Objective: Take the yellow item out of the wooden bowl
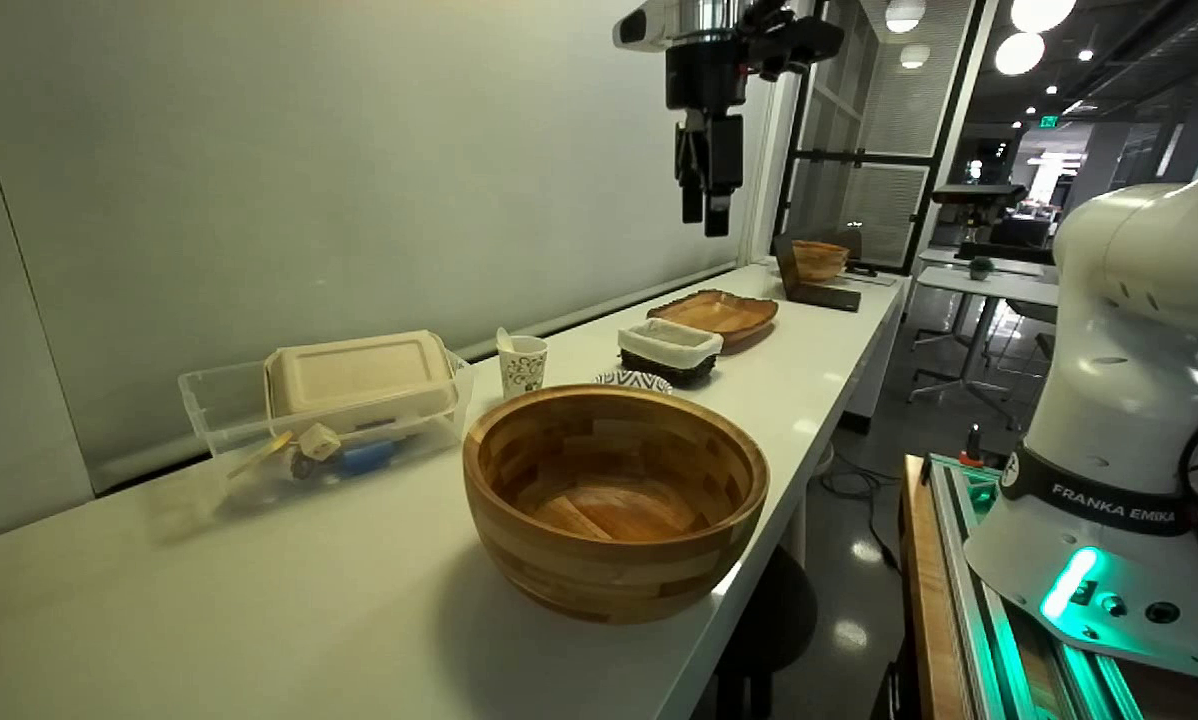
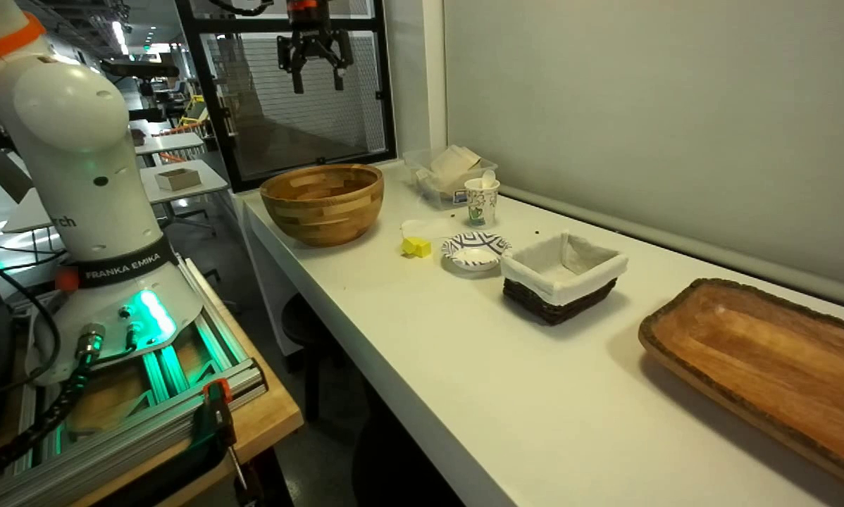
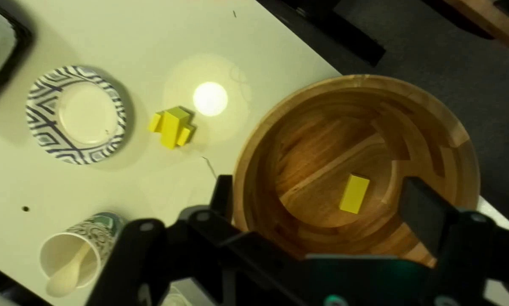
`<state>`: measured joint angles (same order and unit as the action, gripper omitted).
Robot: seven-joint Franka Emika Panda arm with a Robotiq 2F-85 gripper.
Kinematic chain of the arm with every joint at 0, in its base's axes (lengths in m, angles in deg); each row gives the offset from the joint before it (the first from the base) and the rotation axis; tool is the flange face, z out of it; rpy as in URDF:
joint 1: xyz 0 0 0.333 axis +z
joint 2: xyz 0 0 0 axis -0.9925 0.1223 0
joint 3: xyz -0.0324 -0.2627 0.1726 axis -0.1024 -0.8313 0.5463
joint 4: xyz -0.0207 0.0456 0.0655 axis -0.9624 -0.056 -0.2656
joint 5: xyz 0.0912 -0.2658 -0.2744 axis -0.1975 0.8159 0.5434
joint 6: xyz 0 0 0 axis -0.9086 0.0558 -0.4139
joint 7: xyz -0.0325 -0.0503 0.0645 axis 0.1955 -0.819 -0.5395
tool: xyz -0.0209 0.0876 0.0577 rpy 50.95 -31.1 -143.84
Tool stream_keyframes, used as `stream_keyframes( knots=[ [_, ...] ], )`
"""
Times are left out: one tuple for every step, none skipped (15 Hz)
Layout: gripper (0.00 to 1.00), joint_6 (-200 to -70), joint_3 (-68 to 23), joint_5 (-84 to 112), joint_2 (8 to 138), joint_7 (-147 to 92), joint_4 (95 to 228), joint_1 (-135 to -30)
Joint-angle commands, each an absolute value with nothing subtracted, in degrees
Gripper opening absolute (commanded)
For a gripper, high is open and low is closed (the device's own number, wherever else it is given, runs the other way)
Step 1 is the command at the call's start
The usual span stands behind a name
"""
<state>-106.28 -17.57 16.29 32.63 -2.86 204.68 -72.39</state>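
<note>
Yellow rectangular block [image 3: 354,194]: lies inside, on the floor of the large round light-brown wooden bowl [image 1: 599,575].
Black two-finger gripper [image 2: 318,86]: well above the wooden bowl, fingers spread wide.
Angular yellow piece [image 3: 171,129]: on the white counter [image 2: 394,338], between the wooden bowl and the blue-patterned white dish [image 3: 89,112].

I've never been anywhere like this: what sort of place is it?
Probably an open office, perhaps doubling as a robot lab: a white robot arm stands beside a long counter, an open laptop sits on that counter, and tables stand farther back.
</note>
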Motion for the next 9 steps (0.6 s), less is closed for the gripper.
stream_keyframes(
  knots=[
    [1.00,-112.00,-18.16,9.57,35.36,2.32,208.17,-70.78],
    [1.00,-113.16,-18.00,8.37,36.12,2.81,209.01,-70.78],
    [1.00,-114.24,-17.64,7.98,37.02,2.02,209.77,-71.19],
    [1.00,-115.55,-17.75,6.77,37.97,3.05,210.53,-71.06],
    [1.00,-116.95,-17.66,5.71,39.06,3.12,211.11,-71.07],
    [1.00,-118.82,-17.60,4.49,40.13,3.74,211.73,-70.94],
    [1.00,-121.16,-17.51,2.70,41.12,4.83,212.55,-70.55],
    [1.00,-122.99,-17.47,0.40,42.12,5.60,213.21,-70.18],
    [1.00,-125.22,-16.98,-1.21,43.37,5.78,213.80,-69.86]
  ],
)
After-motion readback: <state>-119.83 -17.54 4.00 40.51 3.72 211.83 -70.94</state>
